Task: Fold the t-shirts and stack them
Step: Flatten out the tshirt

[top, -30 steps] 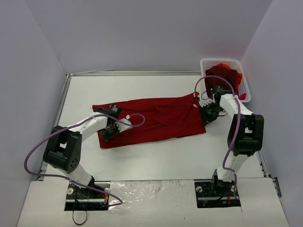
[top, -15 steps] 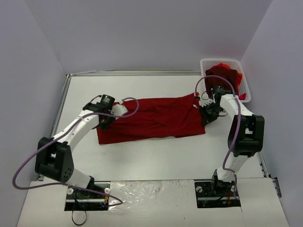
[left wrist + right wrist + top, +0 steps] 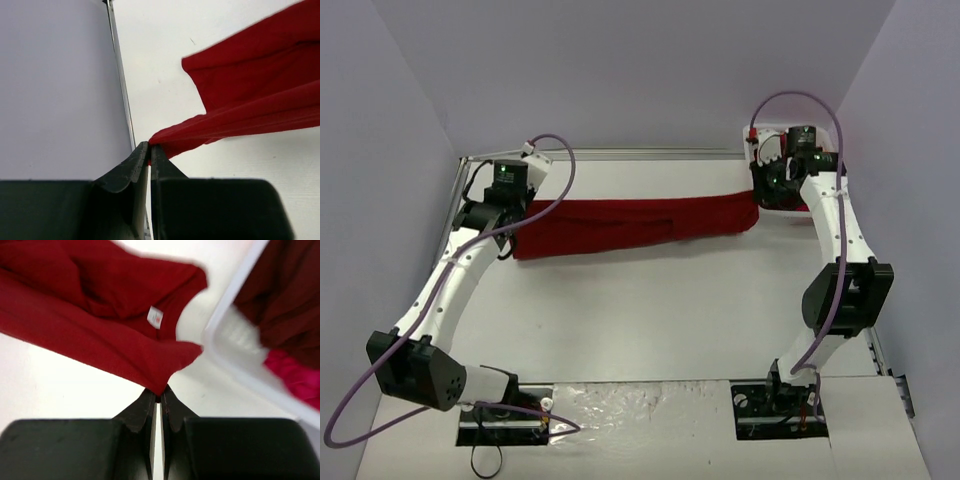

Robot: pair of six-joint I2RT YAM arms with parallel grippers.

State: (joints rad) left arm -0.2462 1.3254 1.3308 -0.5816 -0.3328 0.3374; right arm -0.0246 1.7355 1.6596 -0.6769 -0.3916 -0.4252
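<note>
A: Where is the t-shirt right now?

B: It is stretched into a long, narrow band across the far part of the worktop. Its long axis runs left to right.

A: And the claws?

B: There is one at each end. The left claw is pinched tight on a fold of cloth at the band's left tip, and the band runs off to its right. The right claw is pinched tight on the right tip, near the neck label, and the band runs off to its left.

A: So neither arm is nearer?

B: No. Each holds its own end and the shirt lies wholly between them. I judge that the next move turns on this. Both claws must travel together, near or far, across the long axis, or the band will skew.

A: Is anything crowding the right end?

B: The white basket is just beside the right claw, on its far right. The spare shirts are heaped inside it. I cannot tell whether the held cloth touches its rim.

A: Is the band flat on the worktop?

B: Near the left claw it rises clear of the surface. I cannot tell about the middle.
</note>
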